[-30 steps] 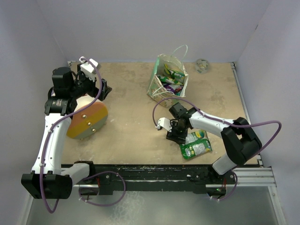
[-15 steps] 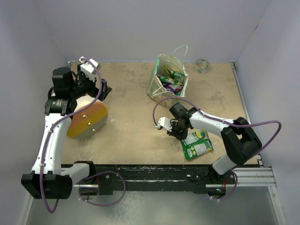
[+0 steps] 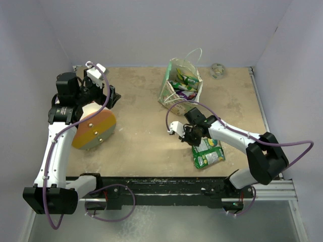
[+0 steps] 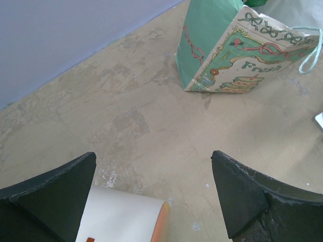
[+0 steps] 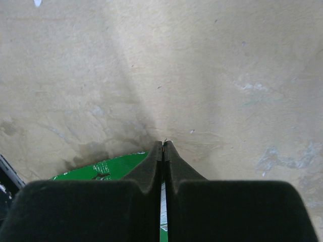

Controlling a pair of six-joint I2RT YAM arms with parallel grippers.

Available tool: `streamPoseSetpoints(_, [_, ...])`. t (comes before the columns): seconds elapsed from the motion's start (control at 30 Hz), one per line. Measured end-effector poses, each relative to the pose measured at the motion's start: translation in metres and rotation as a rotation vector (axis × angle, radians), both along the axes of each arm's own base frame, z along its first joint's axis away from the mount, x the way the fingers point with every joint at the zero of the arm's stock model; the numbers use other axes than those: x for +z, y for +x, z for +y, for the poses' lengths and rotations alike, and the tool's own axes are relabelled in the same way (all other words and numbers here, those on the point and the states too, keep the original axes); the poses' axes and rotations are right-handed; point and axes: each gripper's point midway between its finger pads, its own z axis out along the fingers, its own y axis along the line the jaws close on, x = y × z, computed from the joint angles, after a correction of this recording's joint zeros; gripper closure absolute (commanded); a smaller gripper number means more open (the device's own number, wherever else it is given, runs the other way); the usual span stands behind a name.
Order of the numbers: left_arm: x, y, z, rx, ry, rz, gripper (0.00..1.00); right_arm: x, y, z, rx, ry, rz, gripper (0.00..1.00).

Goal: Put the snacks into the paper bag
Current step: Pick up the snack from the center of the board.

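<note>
Right wrist: right gripper pinches a flat, glossy green packet; left gripper spread wide.

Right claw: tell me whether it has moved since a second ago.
Yes. In the top view the right claw has moved farther from the arm bases and closer to the paper bag, and is shut on the green snack packet.

Your right wrist view is filled at the bottom by the right claw, closed over the green packet. Only a sliver shows at seven o'clock, and you cannot tell whether it is pinched. On your left wrist view the paper bag is cut off at twelve o'clock and the cream cone at six. Overhead, the snacks in the bag are too small to count, and the small object at the worktop's one o'clock corner is a blur.
</note>
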Motion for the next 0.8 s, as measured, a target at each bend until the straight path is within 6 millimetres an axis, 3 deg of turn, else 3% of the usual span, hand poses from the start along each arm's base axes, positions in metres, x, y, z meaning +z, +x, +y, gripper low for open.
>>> streamPoseSetpoints(0.27, [-0.004, -0.001, -0.001, -0.007, -0.003, 0.008, 0.01, 0.014, 0.035, 0.037, -0.025, 0.104, -0.04, 0.98])
streamPoseSetpoints(0.43, [-0.004, -0.002, -0.001, -0.007, -0.003, 0.006, 0.01, 0.023, 0.057, 0.059, -0.027, 0.16, -0.07, 0.72])
streamPoseSetpoints(0.6, [-0.003, -0.002, -0.001, -0.007, -0.003, 0.005, 0.01, 0.019, 0.056, 0.058, -0.027, 0.15, -0.057, 0.5])
streamPoseSetpoints(0.8, [-0.003, -0.002, -0.002, -0.013, -0.005, 0.005, 0.01, 0.018, 0.057, 0.053, -0.032, 0.124, -0.066, 0.41])
